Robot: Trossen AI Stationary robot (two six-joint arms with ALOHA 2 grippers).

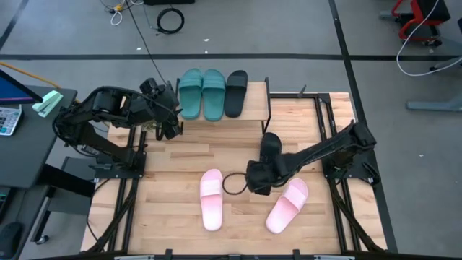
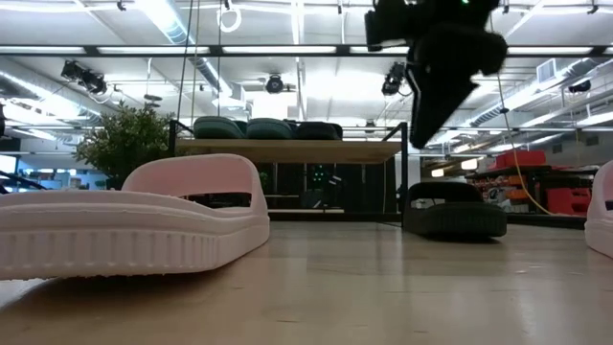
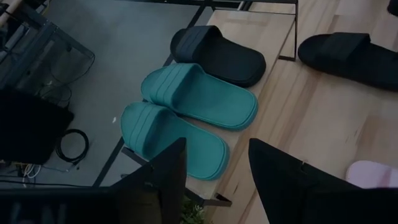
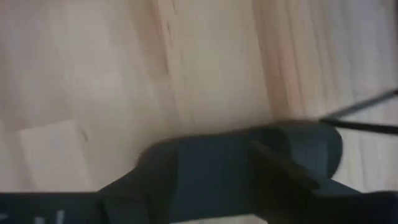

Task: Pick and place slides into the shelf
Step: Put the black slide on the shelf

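Two teal slides (image 1: 202, 94) (image 3: 186, 115) and one black slide (image 1: 236, 92) (image 3: 217, 53) lie soles down, side by side, on the shelf's top board (image 1: 256, 101) (image 2: 287, 150). A second black slide (image 1: 270, 146) (image 2: 455, 211) (image 3: 351, 56) rests on the table in front of the shelf. Two pink slides (image 1: 211, 198) (image 1: 287, 204) lie nearer the table's front edge. My left gripper (image 1: 172, 123) (image 3: 217, 146) hovers open at the shelf's left end, beside the teal pair, empty. My right gripper (image 1: 258, 179) (image 2: 431, 105) hangs above the table beside the loose black slide, clear of it in the low view.
A thin black cable loop hangs from my right gripper. The shelf's black metal frame (image 1: 268, 108) stands at its right end. Bare board shows on the shelf to the right of the black slide.
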